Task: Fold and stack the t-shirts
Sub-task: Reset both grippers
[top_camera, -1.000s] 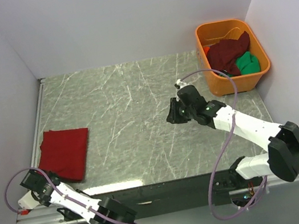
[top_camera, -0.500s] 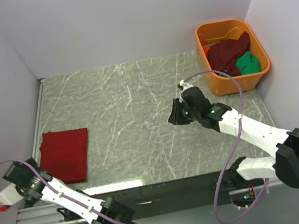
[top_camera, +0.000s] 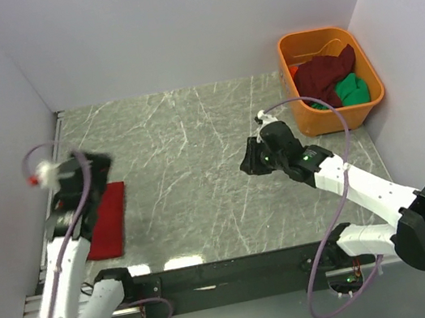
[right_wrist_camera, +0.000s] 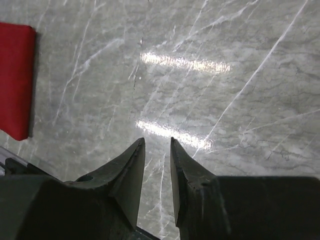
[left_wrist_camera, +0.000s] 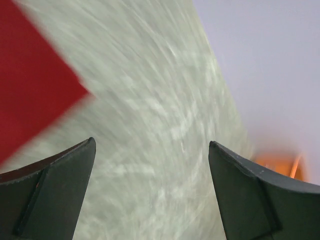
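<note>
1. Red t-shirt [top_camera: 108, 218]: folded, left side of table [top_camera: 183, 131].
2. Maroon t-shirt [top_camera: 327, 73], green t-shirt [top_camera: 351, 89]: bunched in orange tub [top_camera: 337, 117].
3. Left gripper [left_wrist_camera: 150, 145]: jaws spread wide, empty.
4. Right gripper [right_wrist_camera: 157, 142]: jaws narrowly parted, empty.

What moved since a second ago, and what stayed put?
The left gripper swung up from the near left corner of the table to hang by the folded red t-shirt, and its jaws opened wide, with nothing in them. The right gripper barely shifted. The red t-shirt stayed flat; the maroon t-shirt and green t-shirt stayed in the orange tub.
</note>
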`<state>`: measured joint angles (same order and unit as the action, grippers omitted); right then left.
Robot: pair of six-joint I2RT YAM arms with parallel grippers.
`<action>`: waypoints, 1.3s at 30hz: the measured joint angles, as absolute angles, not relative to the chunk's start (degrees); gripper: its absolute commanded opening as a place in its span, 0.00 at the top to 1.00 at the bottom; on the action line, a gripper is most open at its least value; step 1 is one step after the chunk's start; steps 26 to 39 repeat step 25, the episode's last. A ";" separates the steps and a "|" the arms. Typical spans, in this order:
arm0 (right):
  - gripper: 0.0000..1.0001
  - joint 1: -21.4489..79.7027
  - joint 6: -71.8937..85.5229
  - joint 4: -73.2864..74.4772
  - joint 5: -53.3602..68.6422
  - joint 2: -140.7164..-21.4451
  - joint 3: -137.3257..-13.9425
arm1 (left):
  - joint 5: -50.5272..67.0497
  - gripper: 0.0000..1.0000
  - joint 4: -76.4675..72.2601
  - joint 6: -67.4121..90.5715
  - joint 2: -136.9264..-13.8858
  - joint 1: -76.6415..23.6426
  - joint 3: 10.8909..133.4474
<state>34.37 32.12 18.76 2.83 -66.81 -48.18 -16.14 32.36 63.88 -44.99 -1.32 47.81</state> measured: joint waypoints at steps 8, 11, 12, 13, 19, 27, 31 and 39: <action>0.66 34.37 32.12 19.03 -1.43 -62.59 -48.64 | -29.52 0.01 27.18 63.46 -63.09 -34.81 53.60; 0.66 34.37 32.18 19.40 -3.73 -59.81 -48.62 | -31.29 0.00 24.56 61.28 -68.14 -42.28 54.48; 0.66 34.37 32.32 19.42 -4.12 -59.07 -48.62 | -31.22 0.00 23.90 60.71 -68.99 -43.68 54.52; 0.65 34.37 32.40 19.42 -4.84 -58.19 -48.62 | -30.72 0.01 23.18 60.10 -69.89 -45.17 54.52; 0.66 34.37 33.23 19.29 -7.75 -53.91 -46.83 | -26.96 0.01 19.05 56.51 -71.50 -46.22 54.52; 0.66 34.37 33.36 19.35 -8.99 -52.97 -44.88 | -25.06 0.01 17.78 53.54 -71.53 -46.22 54.78; 0.66 34.37 33.36 19.35 -8.99 -52.97 -44.88 | -25.06 0.01 17.78 53.54 -71.53 -46.22 54.78; 0.66 34.37 33.36 19.35 -8.99 -52.97 -44.88 | -25.06 0.01 17.78 53.54 -71.53 -46.22 54.78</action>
